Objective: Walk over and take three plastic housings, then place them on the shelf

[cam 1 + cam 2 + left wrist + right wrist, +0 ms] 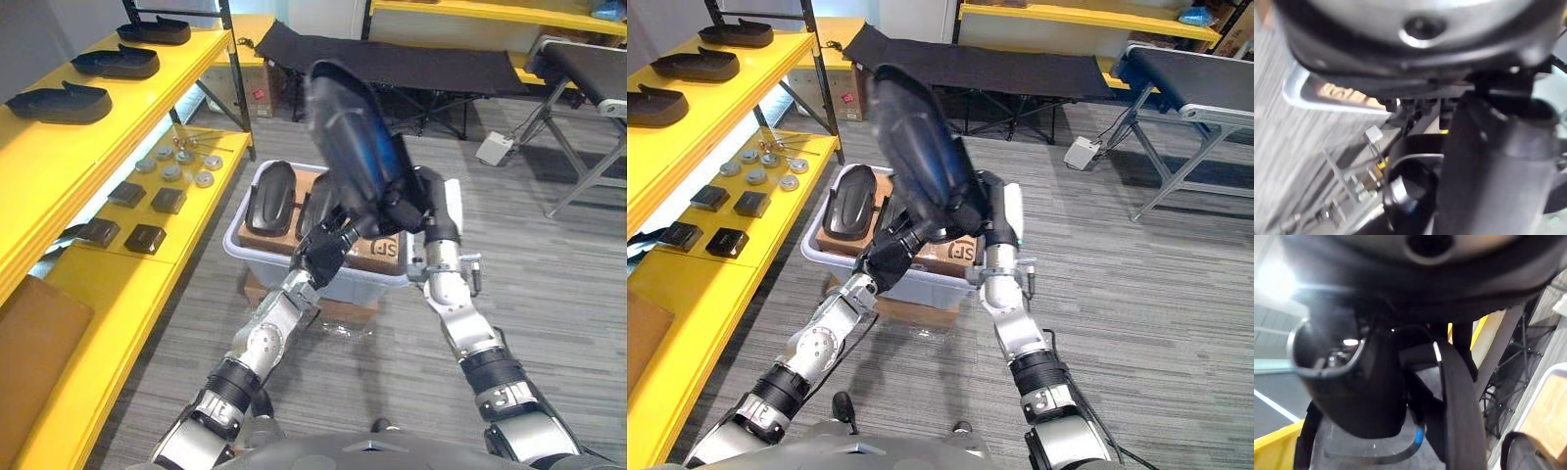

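A long dark plastic housing [348, 137] with a blue sheen is held tilted up above the grey bin [294, 266]. My left hand [328, 247], open, reaches for its lower end from below. My right hand [411, 204] is curled round its right edge. In the right wrist view the housing's shell [1366, 396] sits just past the hand. Two more dark housings [271, 196] lie on a cardboard box inside the bin, the second [315, 211] partly behind my left hand. Three housings [59, 103] lie in a row on the top level of the yellow shelf [29, 166] at left.
The lower shelf level holds small black square parts [147, 238] and metal discs [171, 171]. A black folding cot [392, 64] stands behind the bin, a conveyor on a metal stand [588, 69] at far right, and a white box [495, 147] on the floor.
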`<state>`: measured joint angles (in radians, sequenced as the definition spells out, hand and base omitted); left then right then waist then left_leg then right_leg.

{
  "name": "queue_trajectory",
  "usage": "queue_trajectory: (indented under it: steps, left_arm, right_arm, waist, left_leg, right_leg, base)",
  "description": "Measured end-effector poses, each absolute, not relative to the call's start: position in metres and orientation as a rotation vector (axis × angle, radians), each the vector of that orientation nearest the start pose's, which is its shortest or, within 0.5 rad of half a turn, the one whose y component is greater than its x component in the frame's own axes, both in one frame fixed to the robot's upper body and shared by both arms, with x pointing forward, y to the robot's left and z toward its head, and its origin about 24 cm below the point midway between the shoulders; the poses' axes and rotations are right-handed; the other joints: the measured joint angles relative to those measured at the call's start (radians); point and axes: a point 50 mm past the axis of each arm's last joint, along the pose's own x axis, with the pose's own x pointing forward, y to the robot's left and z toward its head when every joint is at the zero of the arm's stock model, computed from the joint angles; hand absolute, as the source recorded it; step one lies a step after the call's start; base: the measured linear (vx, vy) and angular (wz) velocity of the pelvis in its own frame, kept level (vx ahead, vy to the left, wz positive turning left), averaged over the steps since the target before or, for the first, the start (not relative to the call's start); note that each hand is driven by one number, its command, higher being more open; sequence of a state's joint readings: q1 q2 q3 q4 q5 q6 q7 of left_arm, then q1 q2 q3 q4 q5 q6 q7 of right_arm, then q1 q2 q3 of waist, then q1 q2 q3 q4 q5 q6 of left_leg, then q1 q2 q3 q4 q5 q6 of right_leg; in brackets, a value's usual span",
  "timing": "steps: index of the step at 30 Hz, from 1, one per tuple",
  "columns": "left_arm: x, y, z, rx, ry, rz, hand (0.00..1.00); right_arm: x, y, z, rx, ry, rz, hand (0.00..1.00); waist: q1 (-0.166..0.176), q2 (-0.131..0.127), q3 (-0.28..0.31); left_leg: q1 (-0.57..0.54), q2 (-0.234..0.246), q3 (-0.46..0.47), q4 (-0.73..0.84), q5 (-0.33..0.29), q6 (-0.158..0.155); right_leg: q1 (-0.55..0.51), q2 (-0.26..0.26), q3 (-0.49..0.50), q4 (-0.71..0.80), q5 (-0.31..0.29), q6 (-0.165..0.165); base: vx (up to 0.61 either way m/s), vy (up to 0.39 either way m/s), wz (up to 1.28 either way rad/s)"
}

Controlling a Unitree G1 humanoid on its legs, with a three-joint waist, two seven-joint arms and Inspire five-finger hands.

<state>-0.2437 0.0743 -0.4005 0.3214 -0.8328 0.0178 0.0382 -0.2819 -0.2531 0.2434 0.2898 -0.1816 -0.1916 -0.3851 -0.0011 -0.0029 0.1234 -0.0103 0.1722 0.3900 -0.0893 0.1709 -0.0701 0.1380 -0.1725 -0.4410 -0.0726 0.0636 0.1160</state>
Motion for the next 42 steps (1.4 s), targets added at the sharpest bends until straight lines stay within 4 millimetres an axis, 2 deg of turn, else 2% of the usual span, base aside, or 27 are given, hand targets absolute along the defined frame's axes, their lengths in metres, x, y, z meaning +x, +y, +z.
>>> queue_trajectory:
  steps: [3,6,12,20,23,24,29,37,38,42]
  left_arm:
    - [0.277,0.066,0.014,-0.513,0.299,-0.262,1.0]
    - [0.279,0.072,0.01,-0.511,0.31,-0.227,1.0]
    - [0.276,0.073,0.004,-0.537,0.337,-0.231,1.0]
    - [0.261,0.075,-0.016,-0.817,0.436,-0.218,1.0]
    - [0.263,0.077,-0.011,-0.965,0.394,-0.226,1.0]
    - [0.266,0.083,-0.01,-1.003,0.367,-0.211,1.0]
    - [0.267,0.088,-0.008,-1.055,0.345,-0.221,1.0]
    - [0.267,0.088,-0.008,-1.034,0.339,-0.252,1.0]
    - [0.266,0.087,-0.008,-0.967,0.344,-0.271,0.0]
    - [0.264,0.084,-0.011,-0.821,0.378,-0.322,0.0]
  right_arm:
    - [0.296,-0.139,0.064,-0.412,-0.248,-0.062,0.0]
    - [0.291,-0.138,0.056,-0.409,-0.221,-0.051,0.0]
    - [0.285,-0.137,0.046,-0.397,-0.183,-0.042,0.0]
    - [0.27,-0.132,0.029,-0.367,-0.132,-0.023,0.0]
    - [0.256,-0.132,0.012,-0.371,-0.065,-0.004,0.0]
    - [0.247,-0.13,0.001,-0.37,-0.021,0.018,0.0]
    - [0.241,-0.13,-0.004,-0.35,-0.004,0.023,0.0]
    - [0.241,-0.13,-0.004,-0.344,-0.006,0.026,0.0]
    - [0.239,-0.131,-0.005,-0.346,0.001,0.029,0.0]
    - [0.236,-0.131,-0.009,-0.355,0.014,0.042,0.0]
  waist:
    - [0.007,0.0,0.0]
    - [0.022,-0.003,-0.002]
    - [0.021,-0.003,-0.002]
    - [0.0,-0.029,-0.02]
    - [0.0,-0.042,-0.032]
    - [-0.002,-0.045,-0.035]
    - [-0.003,-0.044,-0.036]
    - [-0.004,-0.044,-0.036]
    - [-0.003,-0.044,-0.036]
    - [-0.003,-0.042,-0.037]
  left_leg:
    - [-0.002,-0.005,-0.003,0.0,0.002,0.002]
    - [-0.002,-0.011,-0.005,0.0,0.007,0.009]
    - [0.0,-0.019,-0.01,0.0,0.009,0.011]
    - [0.0,-0.02,-0.009,0.0,-0.003,0.004]
    - [-0.001,-0.02,-0.008,0.0,-0.003,0.004]
    - [-0.001,-0.02,-0.008,0.0,-0.004,0.004]
    - [-0.005,-0.021,-0.007,0.0,-0.003,0.004]
    - [-0.005,-0.021,-0.007,0.0,-0.002,0.006]
    - [-0.004,-0.021,-0.007,0.0,0.0,0.009]
    - [-0.004,-0.021,-0.006,0.0,0.0,0.01]
  right_leg:
    - [0.005,-0.002,-0.005,-0.004,0.004,0.004]
    - [0.009,-0.003,-0.01,-0.004,0.006,0.007]
    - [0.017,-0.009,-0.017,-0.005,0.006,0.007]
    - [0.012,-0.016,-0.016,-0.006,0.005,0.007]
    - [0.007,-0.017,-0.015,-0.009,0.001,0.002]
    - [0.007,-0.017,-0.015,-0.01,0.001,0.001]
    - [0.002,-0.018,-0.014,-0.01,0.001,0.001]
    - [0.002,-0.018,-0.015,-0.006,0.003,0.005]
    - [0.002,-0.018,-0.015,-0.006,0.004,0.005]
    - [0.002,-0.018,-0.014,-0.006,0.004,0.006]
  base:
    - [0.03,0.011,0.05]
    - [0.05,0.008,0.04]
    - [0.03,0.008,0.04]
    - [0.0,0.004,0.0]
    - [-0.01,0.009,-0.01]
    - [0.0,0.0,0.0]
    - [0.0,0.0,0.0]
    - [0.0,0.0,0.0]
    - [0.0,0.0,0.0]
    - [0.0,0.0,0.0]
